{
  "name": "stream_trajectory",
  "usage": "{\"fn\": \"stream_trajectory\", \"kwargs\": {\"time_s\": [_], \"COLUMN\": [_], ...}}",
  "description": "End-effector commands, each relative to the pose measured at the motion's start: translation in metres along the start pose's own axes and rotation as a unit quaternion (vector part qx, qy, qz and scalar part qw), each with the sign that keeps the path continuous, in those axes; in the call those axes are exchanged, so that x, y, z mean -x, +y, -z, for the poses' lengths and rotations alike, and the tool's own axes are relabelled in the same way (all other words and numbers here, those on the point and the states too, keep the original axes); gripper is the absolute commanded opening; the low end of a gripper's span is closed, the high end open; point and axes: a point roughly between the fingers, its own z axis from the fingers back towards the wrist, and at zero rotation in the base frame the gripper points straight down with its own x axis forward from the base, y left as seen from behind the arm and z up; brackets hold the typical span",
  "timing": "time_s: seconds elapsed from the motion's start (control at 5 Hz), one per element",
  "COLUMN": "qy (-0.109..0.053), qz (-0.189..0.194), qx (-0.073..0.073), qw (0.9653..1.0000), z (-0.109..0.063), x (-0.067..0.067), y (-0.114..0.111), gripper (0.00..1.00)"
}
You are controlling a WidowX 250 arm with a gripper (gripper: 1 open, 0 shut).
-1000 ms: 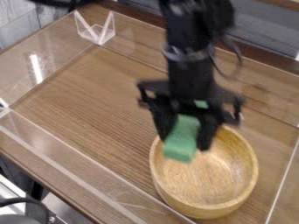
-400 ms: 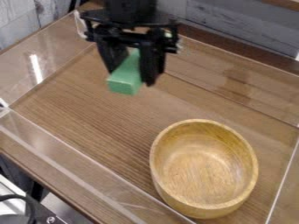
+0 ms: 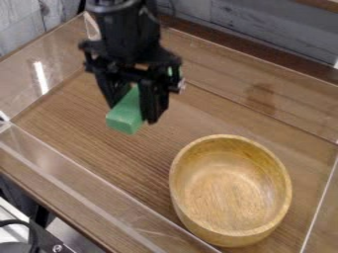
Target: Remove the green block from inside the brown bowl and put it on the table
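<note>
One green block (image 3: 126, 116) hangs pinched between the black jaws of the gripper (image 3: 133, 107), tilted on end above the bare worktop (image 3: 251, 99), well left of the brown bowl (image 3: 232, 189). Open wood grain spreads on every side beneath it. Low clear acrylic walls (image 3: 79, 203) edge the worktop, the near one running just past the bowl's rim and the left one well apart from the block. Since a moment ago the gripper has dropped lower in view and a little toward the camera, carrying the block; the bowl has stayed put, with nothing in it.
</note>
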Motion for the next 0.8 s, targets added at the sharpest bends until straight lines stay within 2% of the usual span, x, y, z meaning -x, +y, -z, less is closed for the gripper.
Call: {"fn": "stream_trajectory", "kwargs": {"time_s": [0.0,0.4,0.6], "qy": [-0.021,-0.025,-0.027], "qz": [0.014,0.014,0.015], "qx": [-0.007,-0.015,-0.015], "qw": [0.9997,0.9995,0.9994], "z": [0.009,0.037,0.039], "x": [-0.002,-0.004,-0.007], "y": [-0.005,-0.015,-0.014], "gripper": [0.00,0.00,0.00]}}
